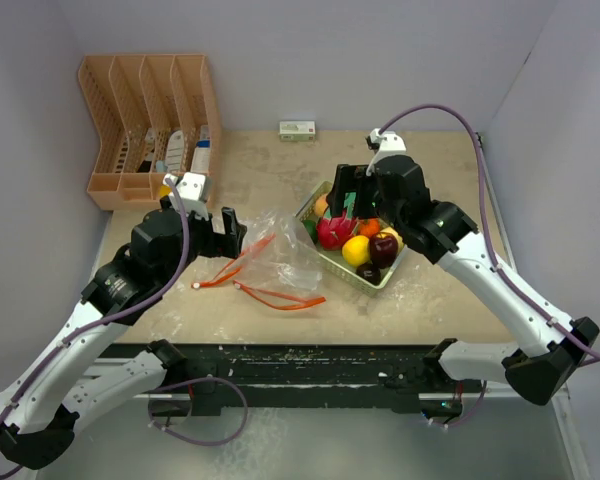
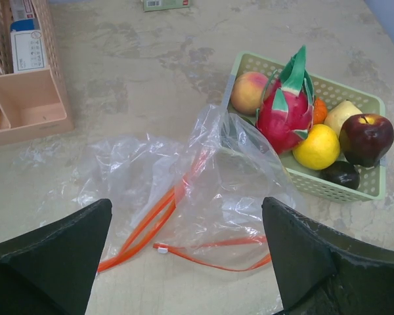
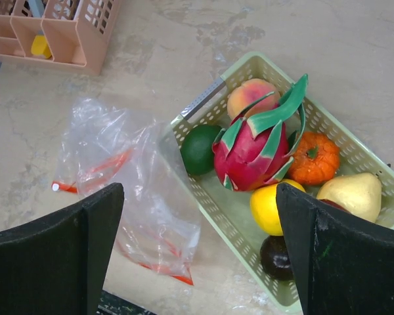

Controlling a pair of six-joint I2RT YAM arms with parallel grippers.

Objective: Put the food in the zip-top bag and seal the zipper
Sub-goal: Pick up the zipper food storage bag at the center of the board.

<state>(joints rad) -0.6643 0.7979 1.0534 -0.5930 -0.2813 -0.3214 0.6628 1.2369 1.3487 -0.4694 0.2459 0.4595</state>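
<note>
Standing at the beige tabletop (image 1: pixel 450 300), you can count eight plastic toy foods, all sitting in the one pale green perforated plastic tray (image 3: pixel 262 60): one pink-red dragon fruit with green leaves (image 3: pixel 253 154), one blush peach (image 3: pixel 249 97), one round dark green fruit (image 3: pixel 198 149), one small orange pumpkin-shaped piece (image 3: pixel 313 159), one pale yellow pear (image 3: pixel 351 193), one bright yellow lemon (image 3: pixel 269 209), one dark purple plum-like fruit (image 3: pixel 276 257) and one dark red apple (image 2: pixel 366 138). One clear crinkly zip-top bag (image 1: pixel 280 255) lies rumpled and empty on the table just left of the tray, its right edge reaching the tray's wall. Its orange-red zipper strip (image 2: pixel 144 230) is parted into two strands, with a small white tab (image 2: pixel 161 248) on each one. The left gripper (image 2: pixel 187 202) hovers by the bag's left side, its two black fingers spread wide with nothing held. The right gripper (image 3: pixel 198 190) hangs over the tray's left edge, its two fingers likewise apart and empty. One peach-coloured slotted plastic rack (image 1: pixel 150 110) stands at the far left, and one small white-and-green box (image 1: pixel 297 129) lies by the back wall.
</note>
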